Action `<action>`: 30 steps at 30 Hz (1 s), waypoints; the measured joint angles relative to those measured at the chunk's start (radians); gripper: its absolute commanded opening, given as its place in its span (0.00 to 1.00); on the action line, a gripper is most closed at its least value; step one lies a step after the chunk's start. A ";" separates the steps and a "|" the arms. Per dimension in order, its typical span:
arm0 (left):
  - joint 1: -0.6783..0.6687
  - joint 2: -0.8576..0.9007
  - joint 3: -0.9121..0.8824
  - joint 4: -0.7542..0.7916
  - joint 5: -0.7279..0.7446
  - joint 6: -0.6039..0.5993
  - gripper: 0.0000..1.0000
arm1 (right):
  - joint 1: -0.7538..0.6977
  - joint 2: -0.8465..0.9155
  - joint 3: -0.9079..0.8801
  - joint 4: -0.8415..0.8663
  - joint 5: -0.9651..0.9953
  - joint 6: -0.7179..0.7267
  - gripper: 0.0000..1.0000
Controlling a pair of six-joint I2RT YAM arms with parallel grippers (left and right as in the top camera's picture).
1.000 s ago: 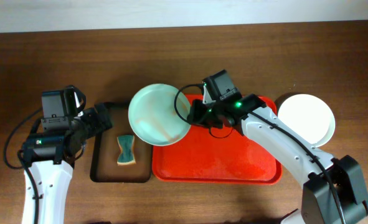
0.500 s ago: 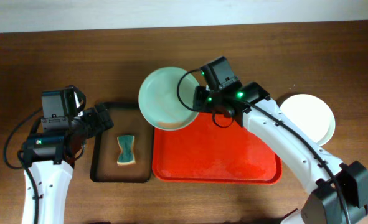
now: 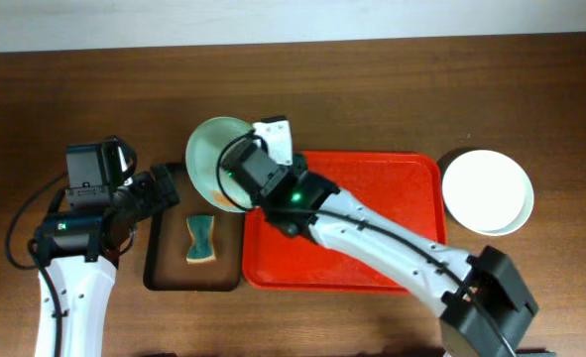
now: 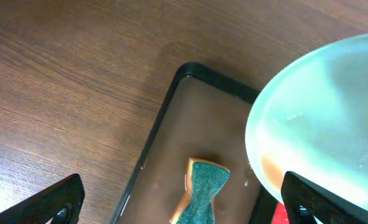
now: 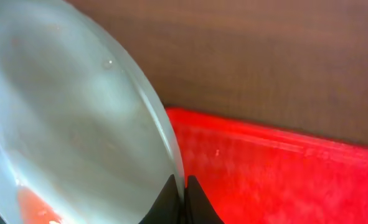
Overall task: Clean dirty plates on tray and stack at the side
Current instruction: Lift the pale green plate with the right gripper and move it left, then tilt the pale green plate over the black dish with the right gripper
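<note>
Two arms in view. Right arm point(image 3: 392, 243) reaches diagonally across the red tray point(image 3: 392, 198) toward its far-left corner; right gripper point(image 5: 183, 198) is pinched tight on the rim of the pale green plate point(image 3: 208, 159), which is held tilted, raised past the tray's left edge and partly over the black tray point(image 3: 159, 273). Orange-yellow smear shows low on the plate's inner face in the right wrist view.

Left arm point(image 3: 69, 288) sits at the table's left side, wrist bent toward the black tray. Left gripper point(image 4: 184, 202) has its jaws spread wide, nothing between them, hovering above the black tray's far-left part.

Green-and-yellow sponge point(image 3: 202, 241) lies in the black tray, which looks wet. White plate point(image 3: 487, 190) sits on the table just beside the red tray's far-right corner, on top of something grey I can't identify. Red tray itself is bare.

Surface: dark brown wood-grain table point(image 3: 372, 79); pale strip along the far edge. No readable labels or writing.
</note>
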 measured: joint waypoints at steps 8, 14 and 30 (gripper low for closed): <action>0.000 0.000 0.000 0.000 0.000 0.000 0.99 | 0.113 0.000 0.002 0.215 0.307 -0.367 0.04; 0.000 0.000 0.000 0.000 0.000 0.000 0.99 | 0.195 0.000 0.002 0.395 0.478 -0.613 0.04; 0.000 0.000 0.000 0.000 0.000 -0.003 0.99 | 0.230 0.000 0.002 0.593 0.614 -0.929 0.04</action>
